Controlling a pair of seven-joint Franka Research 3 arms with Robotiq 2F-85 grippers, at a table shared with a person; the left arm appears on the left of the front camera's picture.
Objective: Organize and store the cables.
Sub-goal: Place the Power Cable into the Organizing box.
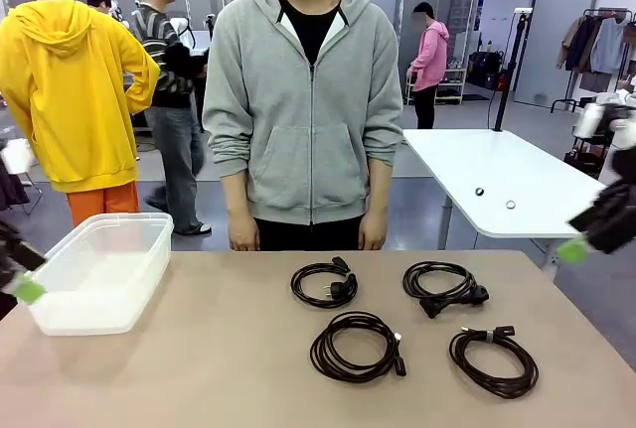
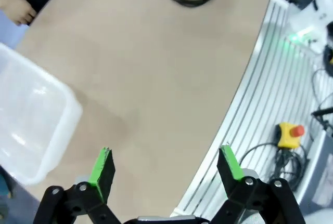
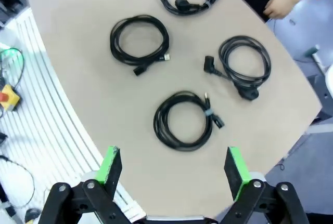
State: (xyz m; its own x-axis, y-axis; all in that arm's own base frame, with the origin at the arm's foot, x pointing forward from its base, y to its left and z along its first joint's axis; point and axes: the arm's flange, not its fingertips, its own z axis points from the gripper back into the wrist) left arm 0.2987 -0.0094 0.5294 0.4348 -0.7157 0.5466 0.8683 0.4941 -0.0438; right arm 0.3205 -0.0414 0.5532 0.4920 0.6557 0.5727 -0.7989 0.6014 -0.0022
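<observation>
The left gripper (image 2: pixel 165 154) hangs over the near left edge of the tan table (image 1: pixel 199 368), beside a clear plastic tub (image 1: pixel 89 299). Its green-padded jaws are spread fully and grip nothing. The right gripper (image 3: pixel 171 154), at the table's right edge, is equally wide and empty, well apart from four black coiled cables (image 1: pixel 318 351) lying separately on the table's right half.

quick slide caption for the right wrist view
Open right tool hovering above four coiled black cables laid out on the tan table
</observation>
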